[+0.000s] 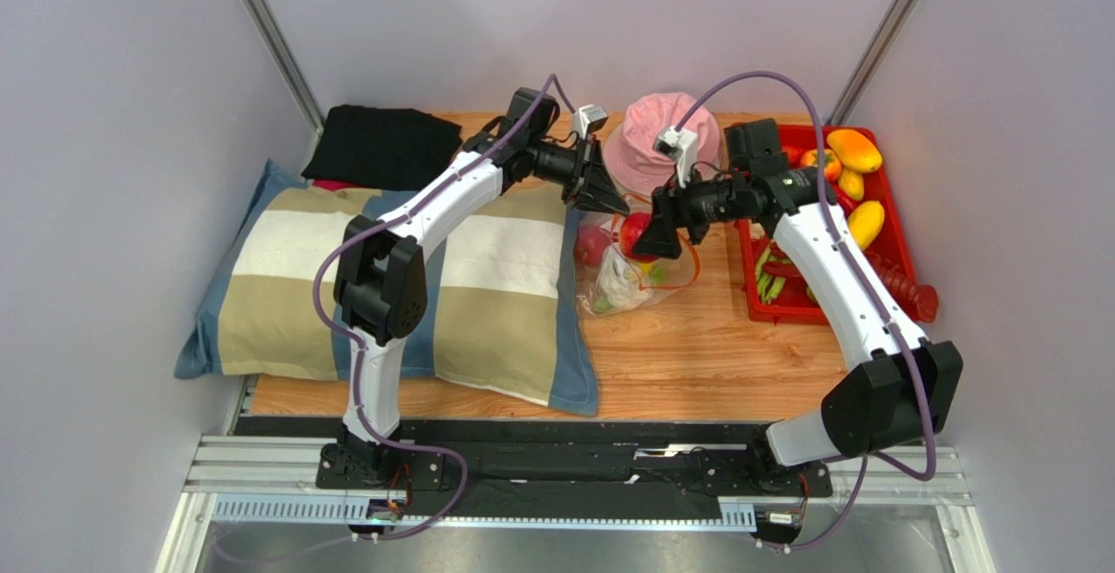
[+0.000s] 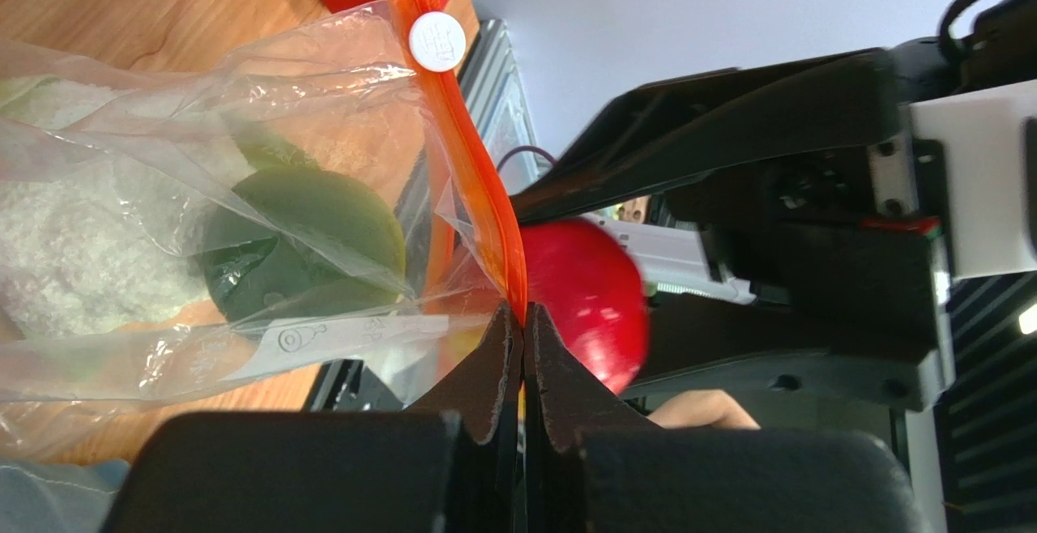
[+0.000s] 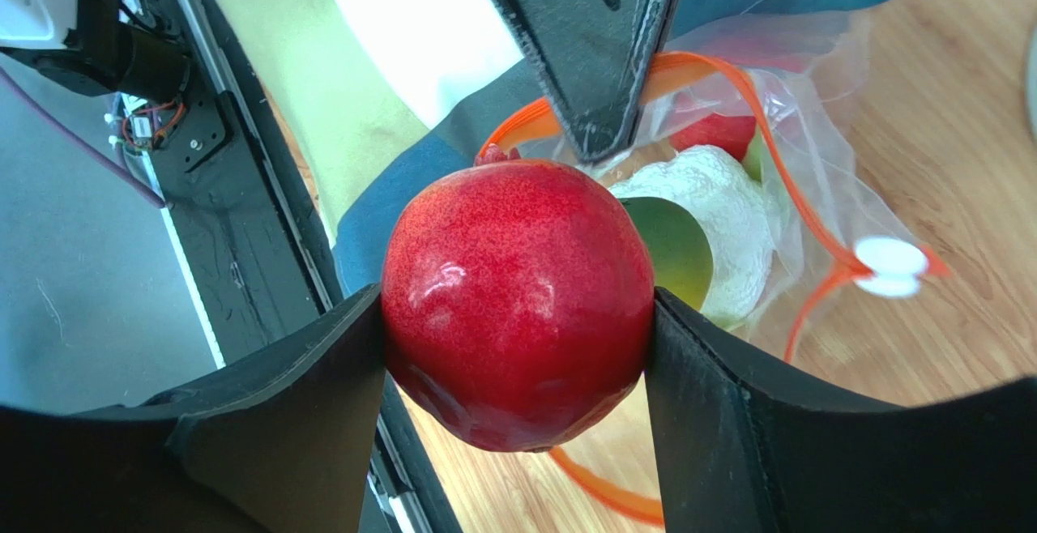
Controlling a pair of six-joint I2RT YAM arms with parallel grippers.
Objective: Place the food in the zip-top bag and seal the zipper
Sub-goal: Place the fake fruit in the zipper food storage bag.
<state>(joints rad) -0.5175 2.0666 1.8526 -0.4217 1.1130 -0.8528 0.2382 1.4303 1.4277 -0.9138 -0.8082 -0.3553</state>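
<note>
Right fingers (image 3: 292,418) clamp a glossy round pomegranate (image 3: 517,302), left fingers (image 2: 487,375) pinch the orange zipper (image 2: 469,181) of a crinkly bag (image 2: 183,193).

Striped pillow (image 1: 484,286), pink hat (image 1: 648,142), red tray (image 1: 749,288)

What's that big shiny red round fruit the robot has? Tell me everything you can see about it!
The glossy red round toy fruit looks like a pomegranate: smooth hard plastic, speckled skin, a small nub on top. It is held in the air, squeezed on two sides by the right gripper's black fingers. It hangs right at the open mouth of the clear crinkly zip-top bag, beside its orange zipper strip.
</note>
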